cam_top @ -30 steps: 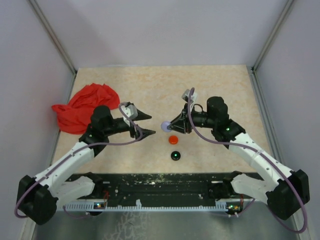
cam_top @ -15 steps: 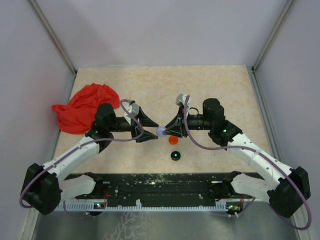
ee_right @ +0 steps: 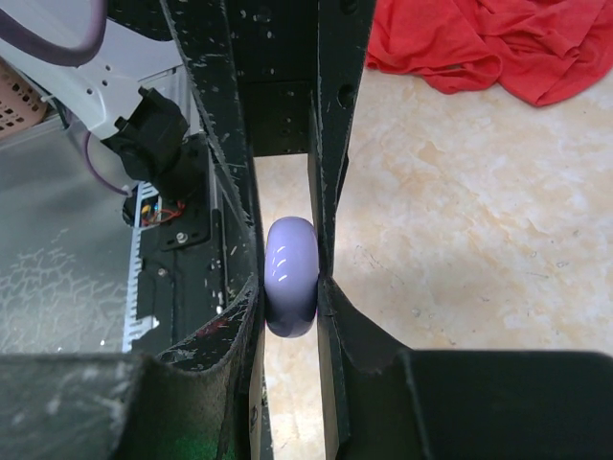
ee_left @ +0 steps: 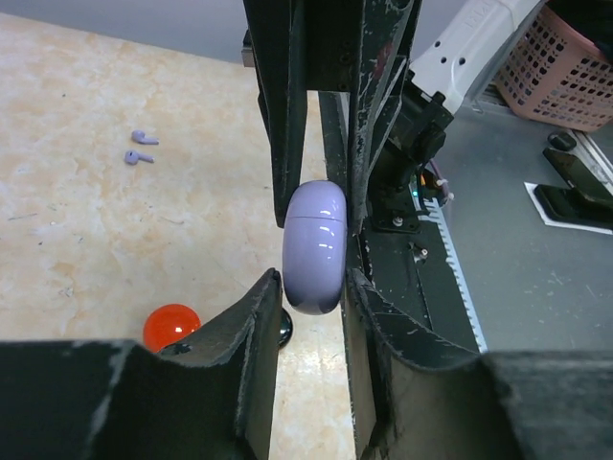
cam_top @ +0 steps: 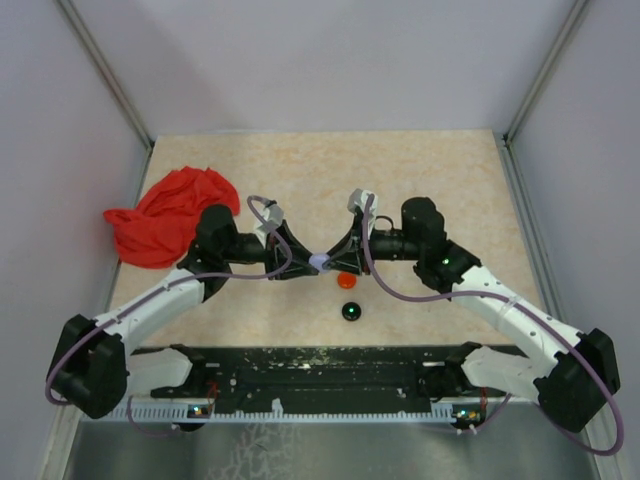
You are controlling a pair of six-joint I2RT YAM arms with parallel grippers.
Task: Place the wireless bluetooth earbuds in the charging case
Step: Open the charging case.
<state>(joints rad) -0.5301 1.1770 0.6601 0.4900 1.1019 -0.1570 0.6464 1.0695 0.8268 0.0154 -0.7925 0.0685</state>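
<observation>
The lavender charging case (cam_top: 318, 262) hangs shut above the table between both grippers. My right gripper (ee_right: 289, 287) is shut on the case (ee_right: 290, 273), pinching its flat faces. From the opposite side my left gripper (ee_left: 314, 283) has its jaws round the lower end of the case (ee_left: 314, 244). One finger touches it and a thin gap shows at the other. Two small lavender earbuds (ee_left: 142, 147) lie side by side on the table, seen only in the left wrist view and apart from both grippers.
A round red disc (cam_top: 346, 279) and a round black disc (cam_top: 350, 311) lie on the table just below the case. A crumpled red cloth (cam_top: 170, 215) sits at the left edge. A pink basket (ee_left: 575, 62) stands off the table.
The right gripper carried the case leftward. The left gripper moved right to meet it and its jaws narrowed around the case.
</observation>
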